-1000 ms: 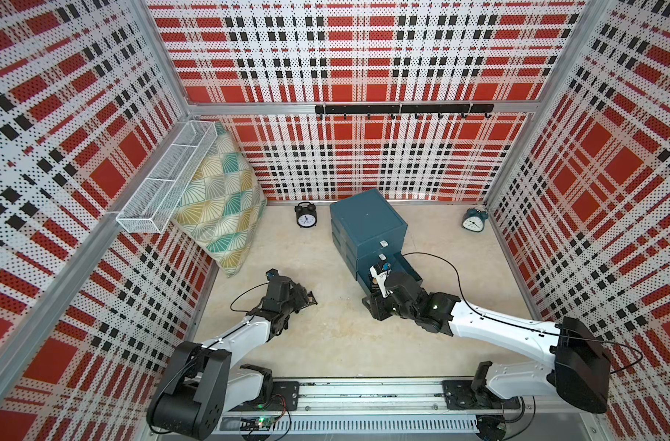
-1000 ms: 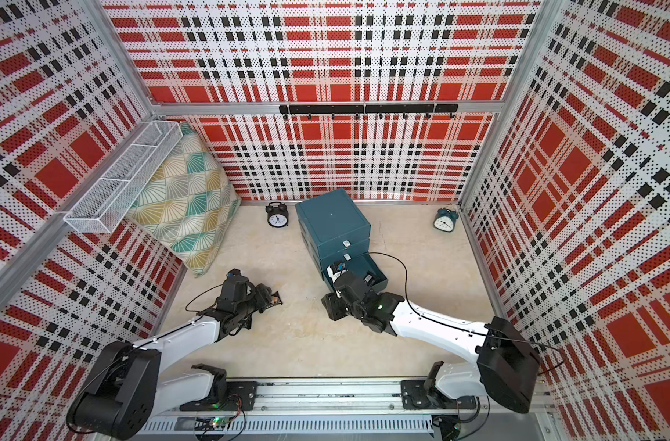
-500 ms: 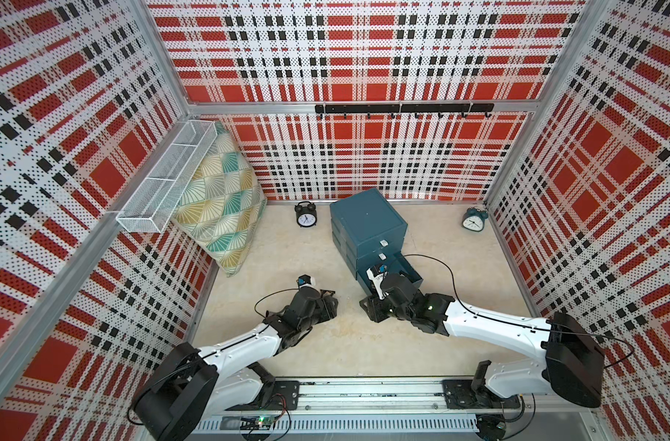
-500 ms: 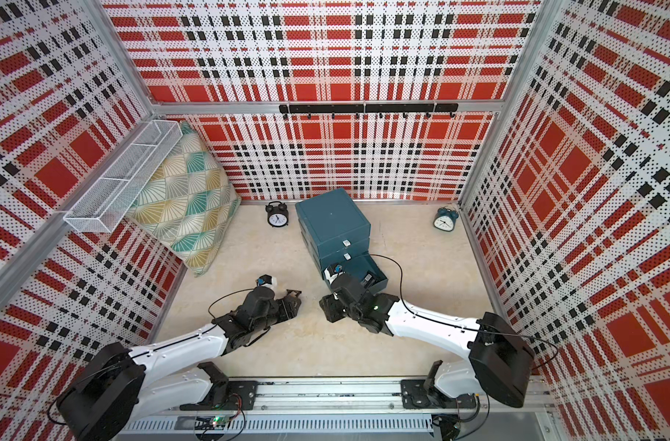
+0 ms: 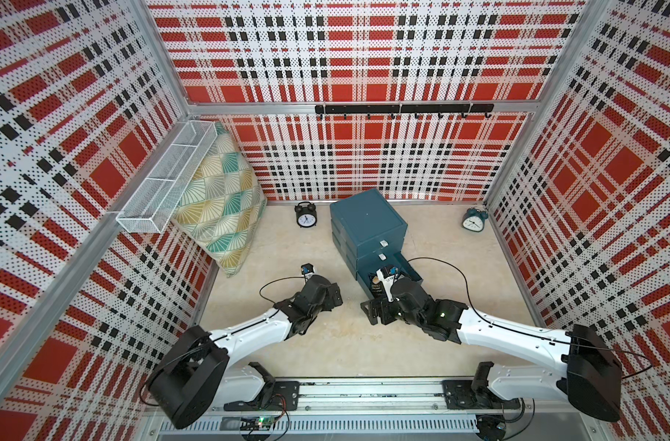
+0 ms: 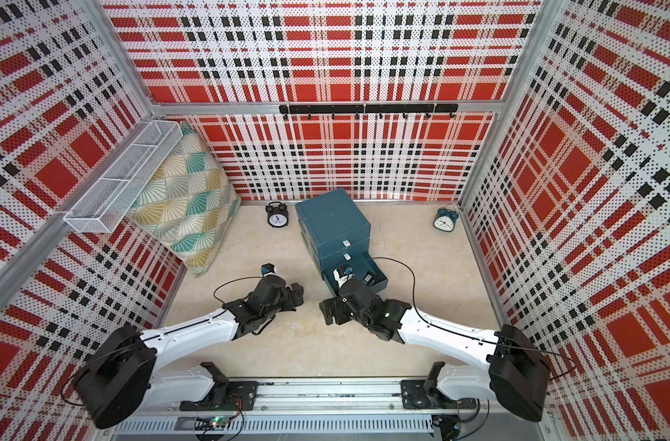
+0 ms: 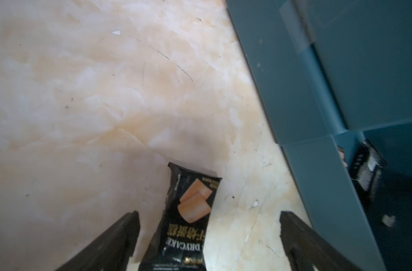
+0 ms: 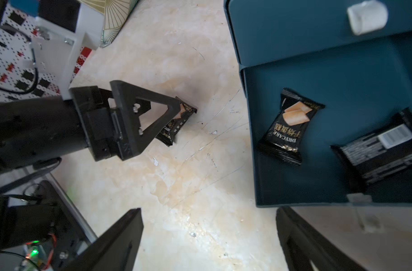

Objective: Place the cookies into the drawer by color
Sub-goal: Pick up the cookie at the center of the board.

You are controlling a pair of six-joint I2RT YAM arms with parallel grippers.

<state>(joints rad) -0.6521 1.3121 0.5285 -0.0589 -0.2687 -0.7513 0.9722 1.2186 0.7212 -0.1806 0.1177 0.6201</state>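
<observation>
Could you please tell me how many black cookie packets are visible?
3. One black packet lies on the table at the left gripper; a face-up packet and a barcode-side-up packet lie in the open bottom drawer. Others may be hidden inside.

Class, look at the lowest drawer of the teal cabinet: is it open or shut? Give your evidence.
Open. The lowest drawer juts out from the cabinet, its inside exposed, with black cookie packets lying in it.

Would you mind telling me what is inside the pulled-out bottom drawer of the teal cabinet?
The open drawer holds two black cookie packets: a face-up packet and a barcode-up packet. Its rear part, under the closed drawer above, is covered.
</observation>
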